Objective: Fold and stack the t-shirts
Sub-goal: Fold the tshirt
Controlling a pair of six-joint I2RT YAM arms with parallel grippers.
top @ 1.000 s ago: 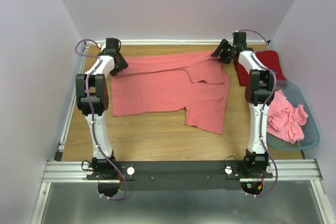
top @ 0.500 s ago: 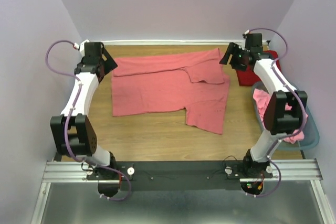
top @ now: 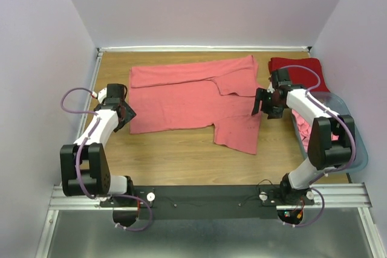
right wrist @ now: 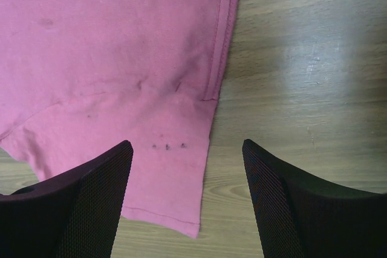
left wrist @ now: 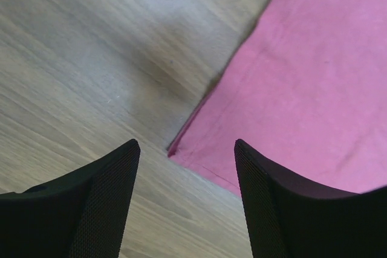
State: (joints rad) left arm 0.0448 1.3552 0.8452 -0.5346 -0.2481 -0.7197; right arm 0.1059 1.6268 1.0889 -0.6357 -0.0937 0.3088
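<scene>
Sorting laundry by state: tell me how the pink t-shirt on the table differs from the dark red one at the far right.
Colour: the pink t-shirt is salmon, the red t-shirt deep red. Pose: the pink one lies spread wide, only partly folded; the red one is a compact bundle. Both are plain cloth on the wooden table.

A: We tag both alike: left arm and right arm, white links, chunky black joint housings.
B: Cables?
A: We see a thin purple left cable and a matching right cable, each in a loose loop.
B: Grippers?
A: Left gripper, right gripper: all black. Fingers are curved and tapered, with a fine mesh texture.
B: Bases?
A: Black. In the top view we put the left base at 7 o'clock and the right base at 5, with small red and green dots below it.
</scene>
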